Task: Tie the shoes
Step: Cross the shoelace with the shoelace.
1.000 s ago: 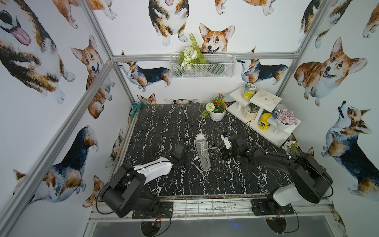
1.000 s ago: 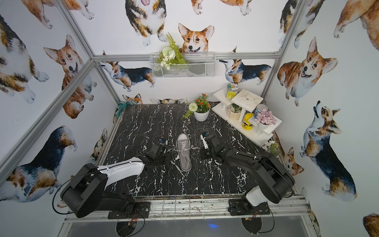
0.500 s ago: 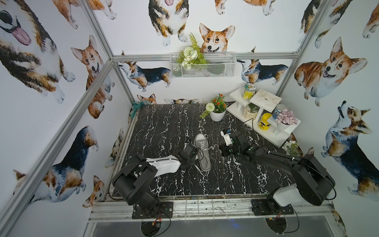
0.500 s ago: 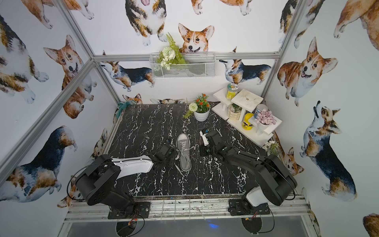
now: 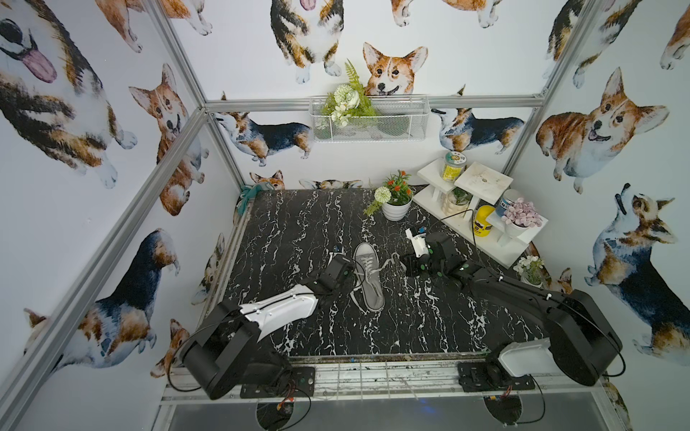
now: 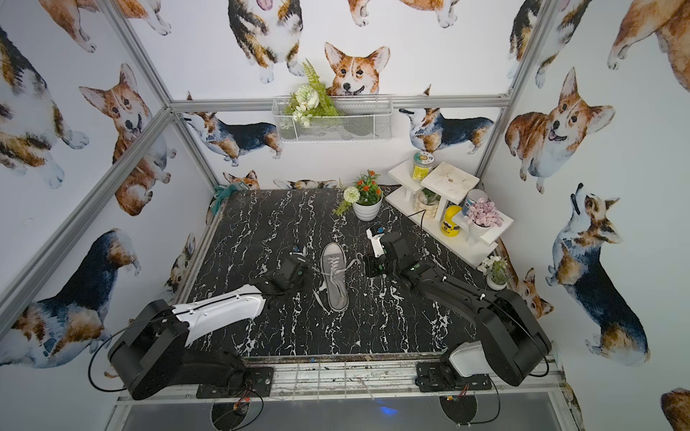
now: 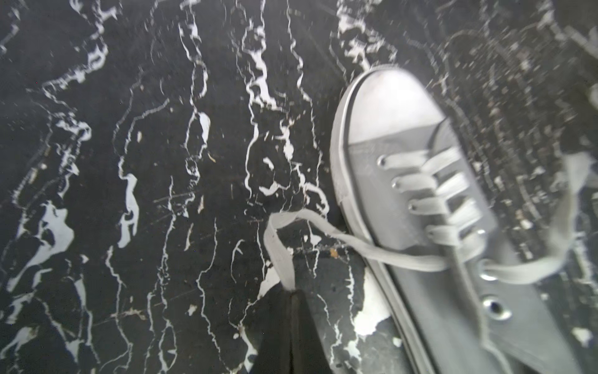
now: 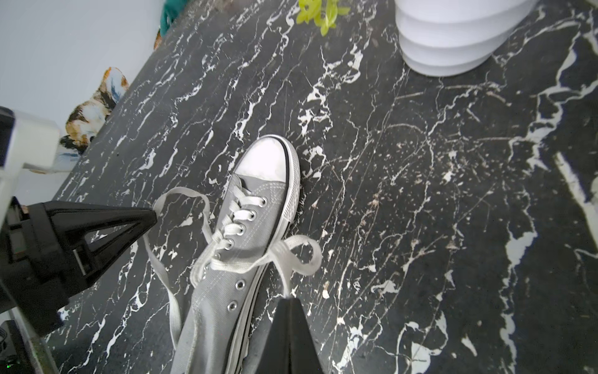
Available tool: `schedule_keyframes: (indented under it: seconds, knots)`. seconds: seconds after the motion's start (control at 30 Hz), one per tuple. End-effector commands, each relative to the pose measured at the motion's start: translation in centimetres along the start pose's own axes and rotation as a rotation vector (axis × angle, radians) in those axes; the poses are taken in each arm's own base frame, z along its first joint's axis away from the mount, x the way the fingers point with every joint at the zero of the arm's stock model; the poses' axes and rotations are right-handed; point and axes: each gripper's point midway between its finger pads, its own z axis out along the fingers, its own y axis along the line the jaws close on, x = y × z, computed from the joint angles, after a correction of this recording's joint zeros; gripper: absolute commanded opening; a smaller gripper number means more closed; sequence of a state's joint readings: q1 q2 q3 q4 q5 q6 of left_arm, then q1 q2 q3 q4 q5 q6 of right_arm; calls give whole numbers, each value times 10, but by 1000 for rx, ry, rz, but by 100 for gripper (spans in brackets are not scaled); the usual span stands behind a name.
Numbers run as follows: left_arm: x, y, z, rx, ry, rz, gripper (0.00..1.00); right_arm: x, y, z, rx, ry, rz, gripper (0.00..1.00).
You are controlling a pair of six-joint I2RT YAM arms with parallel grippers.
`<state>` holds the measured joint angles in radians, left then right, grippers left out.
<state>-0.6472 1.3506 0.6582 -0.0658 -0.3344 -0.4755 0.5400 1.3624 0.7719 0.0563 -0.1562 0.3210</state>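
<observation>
1. In both top views I saw the grey sneaker (image 5: 367, 278) (image 6: 335, 278) lying flat on the black marbled table (image 5: 295, 224). It sat near the middle of the frame, with its white toe cap pointing toward the top.
2. My left tool (image 7: 291, 293) was clenched on a white lace (image 7: 278, 243) at the lower middle of the left wrist view. From the tips the lace looped back to the sneaker's eyelets.
3. My right tool (image 8: 289, 301) was clenched on the other lace (image 8: 302, 255), low in the right wrist view, just beside the sneaker's white sole edge.
4. In both top views the left tool sat just left of the sneaker and the right tool just right of it.
5. A white flower pot (image 5: 395, 212) stood to the upper right of the sneaker, well apart.
</observation>
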Motion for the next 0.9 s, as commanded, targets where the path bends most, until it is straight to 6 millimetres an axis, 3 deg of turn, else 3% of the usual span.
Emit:
schedule_keyframes:
  seconds: [0.0,0.17,0.37,0.53,0.87]
  knots:
    - [-21,-6,-18,44,-40,20,0,-19,9,-7,-28,-45,-30,0]
    - [-67,-19,-52,136,-145,11,0,-45,23,-19,-64,-101,-40,0]
    - [-83,-25,-66,186,-160,28,0,-64,37,-25,-120,-135,-32,0]
    - [-86,-23,-72,184,-157,32,0,-70,45,-23,-155,-142,-21,0]
    - [-71,-12,-75,151,-117,29,0,-84,54,-12,-181,-151,-15,0]
